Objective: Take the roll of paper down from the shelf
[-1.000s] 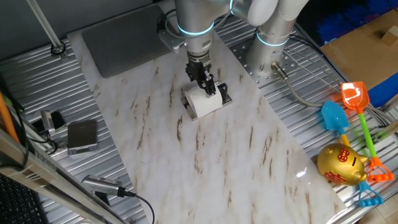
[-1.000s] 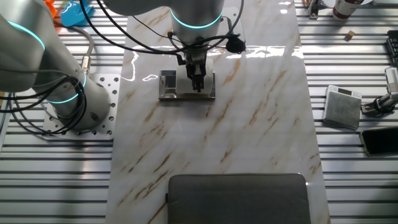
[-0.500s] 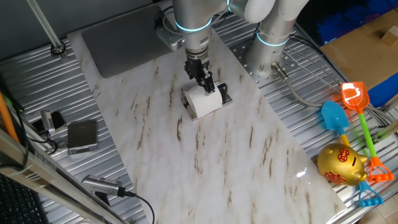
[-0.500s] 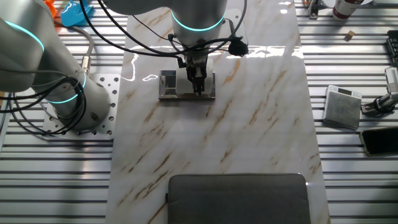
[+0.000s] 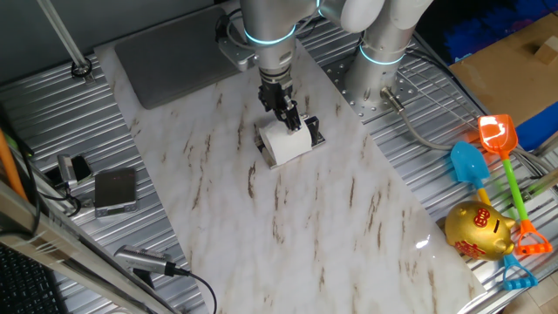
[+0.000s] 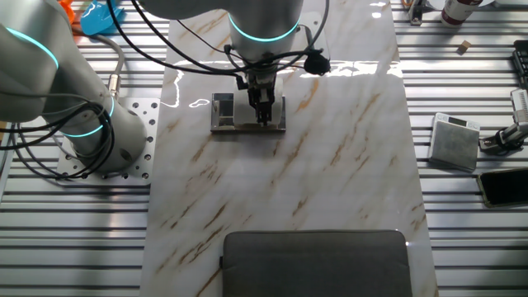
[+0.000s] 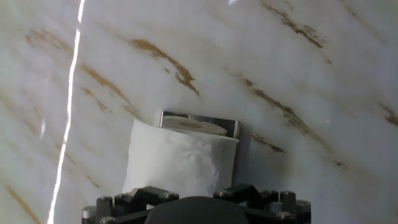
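The white roll of paper [image 5: 287, 143] lies on the small dark shelf [image 5: 313, 130] with shiny metal edges, on the marble board. It also shows in the other fixed view [image 6: 247, 107] and fills the lower middle of the hand view [image 7: 180, 158], with the shelf's metal rim [image 7: 231, 128] behind it. My gripper [image 5: 289, 119] points straight down, and its dark fingers reach the top of the roll at its far end. It shows in the other fixed view [image 6: 262, 114] too. In the hand view the fingertips are hidden, so the spacing of the jaws is unclear.
A large grey mat [image 5: 170, 52] lies at the far end of the board. A flat grey box [image 5: 115, 189] and cables sit on the ribbed table to the left. Toy shovels [image 5: 493, 139] and a gold piggy bank [image 5: 478, 229] lie to the right. The arm's base [image 5: 375, 83] stands behind the shelf.
The arm shifted slightly between one second and half a second ago, then held still. The roll and shelf have not moved.
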`<state>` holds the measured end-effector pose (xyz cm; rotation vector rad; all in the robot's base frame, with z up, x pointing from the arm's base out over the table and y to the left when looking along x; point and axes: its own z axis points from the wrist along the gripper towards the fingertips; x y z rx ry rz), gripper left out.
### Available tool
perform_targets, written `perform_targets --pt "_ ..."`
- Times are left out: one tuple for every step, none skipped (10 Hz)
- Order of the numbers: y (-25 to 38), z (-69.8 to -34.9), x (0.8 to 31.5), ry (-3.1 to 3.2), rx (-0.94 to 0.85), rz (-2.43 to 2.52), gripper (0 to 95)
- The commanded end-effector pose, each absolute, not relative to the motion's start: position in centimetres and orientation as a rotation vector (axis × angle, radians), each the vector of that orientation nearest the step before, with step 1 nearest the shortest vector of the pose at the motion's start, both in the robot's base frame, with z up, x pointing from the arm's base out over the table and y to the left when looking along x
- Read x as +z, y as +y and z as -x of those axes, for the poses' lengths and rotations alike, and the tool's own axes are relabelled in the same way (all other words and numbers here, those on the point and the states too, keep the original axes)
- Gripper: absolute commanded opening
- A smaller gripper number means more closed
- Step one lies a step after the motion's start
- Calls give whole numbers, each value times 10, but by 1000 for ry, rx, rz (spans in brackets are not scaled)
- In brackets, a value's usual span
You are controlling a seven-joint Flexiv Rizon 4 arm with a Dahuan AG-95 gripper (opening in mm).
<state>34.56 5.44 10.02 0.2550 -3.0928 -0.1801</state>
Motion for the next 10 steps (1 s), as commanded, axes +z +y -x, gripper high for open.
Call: perform_targets --pt "54 -347 103 -3086 -186 -259 950" --pt "54 -348 103 -3087 -186 -265 950" --pt "54 -348 103 -3087 -185 -264 760" --pt "54 -348 103 -3087 -186 -262 950" --pt "54 -352 104 -3086 -188 -264 950" --pt "54 -355 106 -3084 -189 -266 950" --pt "55 -366 110 -3076 -190 -261 950" --pt "58 -376 112 -3078 -190 -252 950" --pt "61 -384 113 -3079 -190 -247 950" --pt "65 -394 114 -3083 -190 -239 950"
